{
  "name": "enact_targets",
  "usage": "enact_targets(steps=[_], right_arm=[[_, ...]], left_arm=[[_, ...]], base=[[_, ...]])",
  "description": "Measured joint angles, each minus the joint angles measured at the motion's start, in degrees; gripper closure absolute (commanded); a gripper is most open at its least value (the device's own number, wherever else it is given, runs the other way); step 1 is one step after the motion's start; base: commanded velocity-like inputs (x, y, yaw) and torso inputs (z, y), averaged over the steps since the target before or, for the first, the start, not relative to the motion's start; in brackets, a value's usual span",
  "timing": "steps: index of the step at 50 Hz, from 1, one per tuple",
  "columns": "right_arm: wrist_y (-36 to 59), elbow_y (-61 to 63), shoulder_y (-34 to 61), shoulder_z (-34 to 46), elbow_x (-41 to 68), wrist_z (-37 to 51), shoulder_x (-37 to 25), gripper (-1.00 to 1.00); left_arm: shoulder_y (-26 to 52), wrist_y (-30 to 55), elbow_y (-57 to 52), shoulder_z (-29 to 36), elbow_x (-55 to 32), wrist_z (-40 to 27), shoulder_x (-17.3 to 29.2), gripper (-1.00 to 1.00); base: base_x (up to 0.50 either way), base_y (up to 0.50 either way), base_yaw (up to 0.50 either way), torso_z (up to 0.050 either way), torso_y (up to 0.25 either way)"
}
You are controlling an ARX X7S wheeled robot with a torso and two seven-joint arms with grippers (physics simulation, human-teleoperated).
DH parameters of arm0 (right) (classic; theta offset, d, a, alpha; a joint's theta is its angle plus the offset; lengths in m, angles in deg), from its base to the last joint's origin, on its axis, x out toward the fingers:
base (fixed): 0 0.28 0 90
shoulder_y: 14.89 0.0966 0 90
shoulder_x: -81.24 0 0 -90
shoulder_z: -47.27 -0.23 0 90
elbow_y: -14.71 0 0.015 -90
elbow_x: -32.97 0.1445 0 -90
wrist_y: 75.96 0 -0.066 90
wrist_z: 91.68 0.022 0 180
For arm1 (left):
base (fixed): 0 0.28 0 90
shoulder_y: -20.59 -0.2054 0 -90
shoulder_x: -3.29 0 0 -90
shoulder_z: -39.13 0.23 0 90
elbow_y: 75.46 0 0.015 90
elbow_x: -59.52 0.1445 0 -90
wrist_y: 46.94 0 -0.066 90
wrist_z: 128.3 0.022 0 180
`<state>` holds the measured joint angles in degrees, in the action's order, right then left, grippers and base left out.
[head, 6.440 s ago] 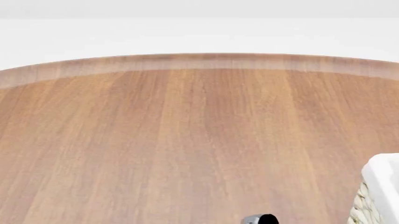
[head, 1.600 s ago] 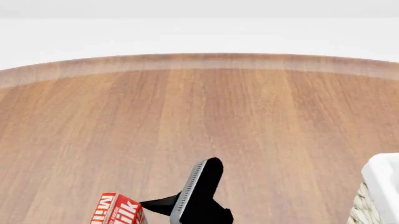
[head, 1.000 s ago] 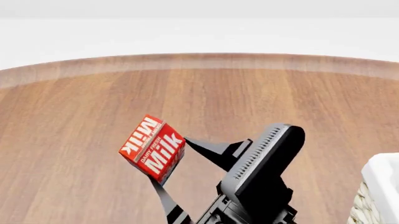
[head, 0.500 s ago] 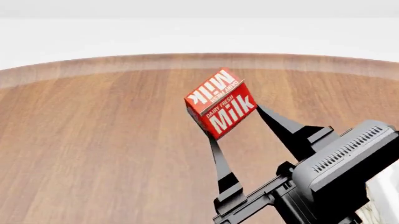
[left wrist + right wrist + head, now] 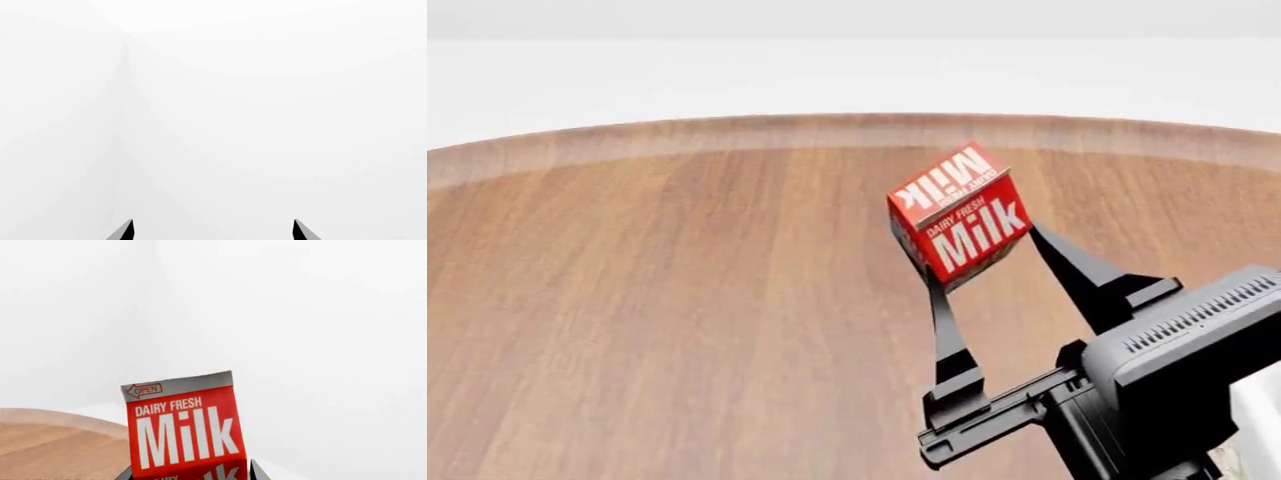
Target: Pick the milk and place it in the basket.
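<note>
A: Starting with the left wrist view, what is there?

B: Almost nothing. Two dark tips of the left hand stand apart at the frame's edge, so it is spread and empty, facing blank white.

A: And the head view?

B: The right hand pinches the milk between its two long black fingers, one on each side of the carton. The milk is lifted clear above the wooden worktop, tilted, red top toward the camera. The arm's bulk fills the lower right corner. A pale sliver at that edge may be the basket, but too little shows to be sure.

A: Right wrist view?

B: The milk stands upright between the right hand's tips, which only just show on either side of it. Behind it there is white background and a curve of the worktop low down. No basket here.

A: So which step is this?

B: I judge it the carry: the pick looks done, the placing not yet.

A: What does the next move call for?

B: Bringing the carton over the basket, wherever it lies off to the robot's right, holding the grip firm meanwhile, since the tilted carton could slip. Then lower it inside the rim and only there let the fingers part.
</note>
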<state>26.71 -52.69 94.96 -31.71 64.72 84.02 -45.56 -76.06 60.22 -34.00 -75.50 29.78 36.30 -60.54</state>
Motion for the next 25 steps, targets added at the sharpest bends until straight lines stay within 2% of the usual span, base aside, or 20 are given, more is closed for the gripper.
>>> enact_targets(steps=[14, 25], right_arm=[[0.7, -0.31, 1.09, 0.45, 0.25, -0.51, -0.57, 1.0], [8.98, 0.59, 10.6, -2.06, 9.48, -4.94, -7.11, 1.0]], left_arm=[[-0.02, -0.17, 0.18, 0.09, -0.11, -0.15, 0.14, -1.0], [0.29, -0.13, 0.59, 0.54, -0.03, -0.31, 0.3, -1.0]], base=[[0.0, 0.0, 0.0, 0.001, 0.001], [0.0, 0.0, 0.0, 0.001, 0.002]])
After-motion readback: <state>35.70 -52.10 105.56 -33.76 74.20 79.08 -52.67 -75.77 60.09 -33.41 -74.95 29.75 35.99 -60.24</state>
